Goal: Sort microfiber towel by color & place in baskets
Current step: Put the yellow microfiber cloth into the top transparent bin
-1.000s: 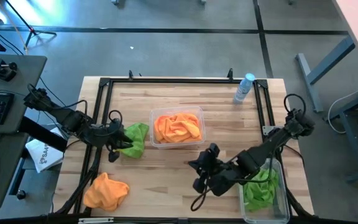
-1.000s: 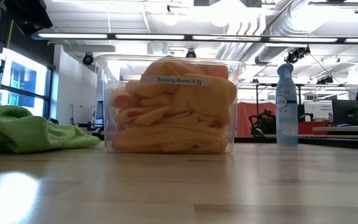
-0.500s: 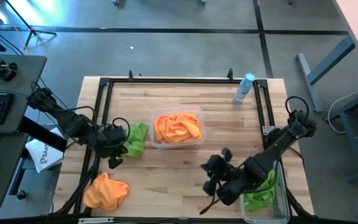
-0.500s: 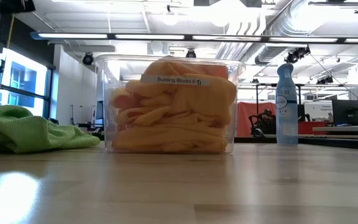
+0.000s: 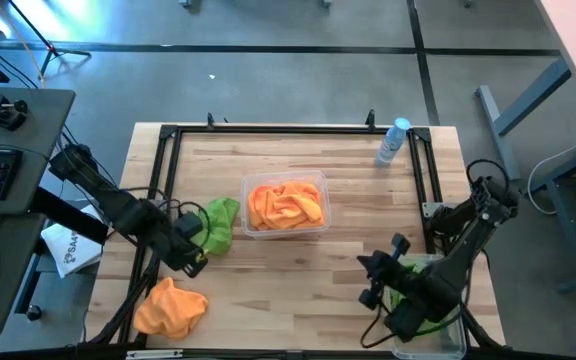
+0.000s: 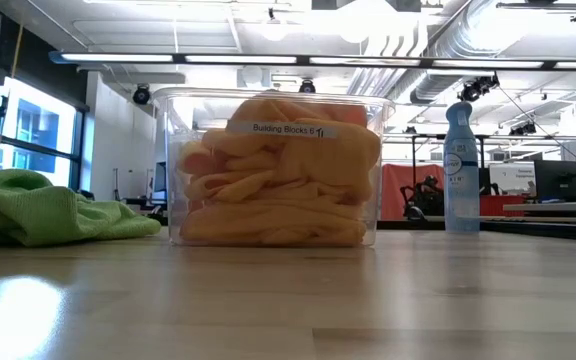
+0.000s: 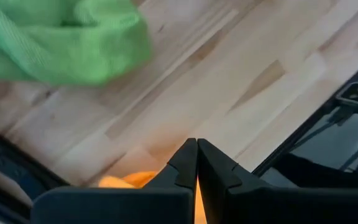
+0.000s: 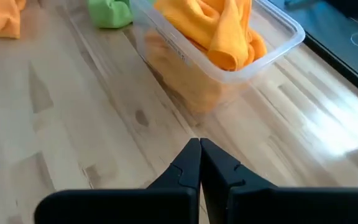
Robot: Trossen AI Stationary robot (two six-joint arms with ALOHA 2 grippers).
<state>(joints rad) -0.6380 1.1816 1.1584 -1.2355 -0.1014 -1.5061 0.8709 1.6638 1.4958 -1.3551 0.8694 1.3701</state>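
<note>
Now the left arm has pulled back toward the near edge of the table, the right has moved off to the right, and both grippers are clenched on nothing. The left gripper (image 5: pixel 194 262), which stood open beside the green towel (image 5: pixel 218 222) a second ago, has snapped shut and backed away without it; its wrist view shows the two fingers pressed together over bare wood, the green towel lying well ahead and a sliver of orange just beneath. The right gripper (image 5: pixel 376 283) has slid from mid-table back toward the right-hand basket (image 5: pixel 460 330), fingers likewise closed and empty.

So the sorting looks unfinished: the green towel sits on the table just left of the centre basket (image 5: pixel 320 183), which is packed with orange towels (image 5: pixel 286 205), and one loose orange towel (image 5: pixel 170 308) lies at the near left corner.

The right basket holds green cloth, but the right arm covers much of it and the frame edge cuts it off. From table height, neither arm shows.
</note>
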